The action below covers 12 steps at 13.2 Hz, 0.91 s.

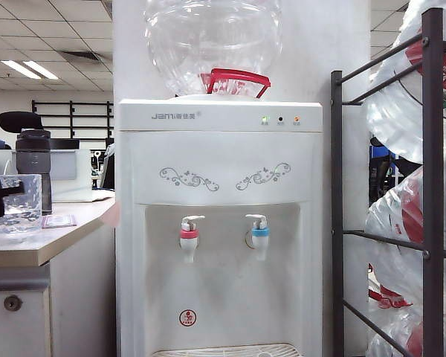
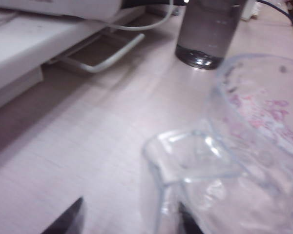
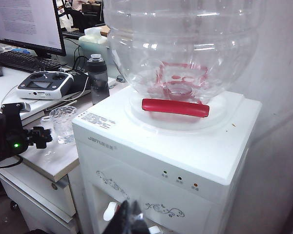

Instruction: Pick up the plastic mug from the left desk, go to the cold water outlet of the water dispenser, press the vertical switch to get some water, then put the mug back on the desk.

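Near the desk's (image 1: 37,249) front edge stands the mug (image 1: 20,202), the left gripper (image 2: 129,219) spread beside it, not yet gripping. Its thin wall could slip or tip if pinched off-centre. In front of the dispenser (image 1: 219,186), the right gripper (image 3: 129,219) looks pressed together.

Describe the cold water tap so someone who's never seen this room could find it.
Find the tall white water dispenser with the big clear bottle on top. Two small white taps sit in its front recess. The cold water outlet is the right one, with a light-blue collar; its neighbour has a red-pink collar.
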Motion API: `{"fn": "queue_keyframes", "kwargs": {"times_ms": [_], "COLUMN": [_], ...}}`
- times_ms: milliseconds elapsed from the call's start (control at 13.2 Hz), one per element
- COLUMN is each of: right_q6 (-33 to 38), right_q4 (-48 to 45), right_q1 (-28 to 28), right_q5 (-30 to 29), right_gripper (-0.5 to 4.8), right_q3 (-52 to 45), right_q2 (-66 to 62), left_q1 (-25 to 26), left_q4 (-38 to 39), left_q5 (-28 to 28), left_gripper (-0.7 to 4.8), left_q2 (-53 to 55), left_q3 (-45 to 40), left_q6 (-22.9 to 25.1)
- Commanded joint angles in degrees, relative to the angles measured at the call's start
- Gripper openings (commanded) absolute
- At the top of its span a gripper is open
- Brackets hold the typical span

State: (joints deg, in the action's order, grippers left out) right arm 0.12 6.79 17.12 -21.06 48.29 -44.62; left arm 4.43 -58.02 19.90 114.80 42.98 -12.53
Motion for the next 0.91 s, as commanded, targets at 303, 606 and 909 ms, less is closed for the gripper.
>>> {"fn": "queue_keyframes", "kwargs": {"times_ms": [303, 606, 909], "right_q6": [-0.2, -0.2, -0.2], "right_q4": [-1.0, -0.5, 0.5], "right_q1": [0.0, 0.3, 0.3], "right_q5": [-0.1, 0.0, 0.0], "right_gripper": [-0.05, -0.05, -0.05], "right_q3": [0.5, 0.5, 0.5], "right_q2": [0.2, 0.2, 0.2], "left_q1": [0.6, 0.6, 0.6], "left_q4": [-0.9, 1.9, 2.2], "left_q5": [0.2, -0.6, -1.6], "left_gripper": [2.41, 2.41, -0.06], "left_q2": [0.4, 3.2, 4.9], "left_q3": [2.0, 7.7, 8.4], "left_q6": [0.1, 2.1, 2.0]}}
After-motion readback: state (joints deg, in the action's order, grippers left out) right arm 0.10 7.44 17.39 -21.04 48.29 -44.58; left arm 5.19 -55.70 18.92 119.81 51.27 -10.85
